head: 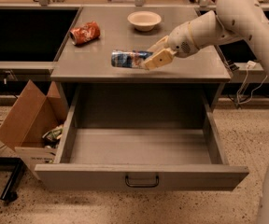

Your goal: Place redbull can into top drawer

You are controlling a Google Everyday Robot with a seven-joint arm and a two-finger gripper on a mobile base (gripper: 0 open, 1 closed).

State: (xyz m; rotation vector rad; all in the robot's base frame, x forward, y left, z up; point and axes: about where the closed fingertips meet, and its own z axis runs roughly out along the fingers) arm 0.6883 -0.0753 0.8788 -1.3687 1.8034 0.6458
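1. The arm (pixel 204 29) reaches in from the right, forearm sloping down to the left.
2. The tool (pixel 151 55) sits low over the counter (pixel 102 69), near its front edge.
3. Its fingers (pixel 159 59) grip the can (pixel 125 59) at its right end.

The redbull can (pixel 125 59) is coloured blue and silver, its right end clasped at frame centre by the cream gripper (pixel 150 55). The top drawer (pixel 78 177) is finished grey, its handle (pixel 141 181) dark.
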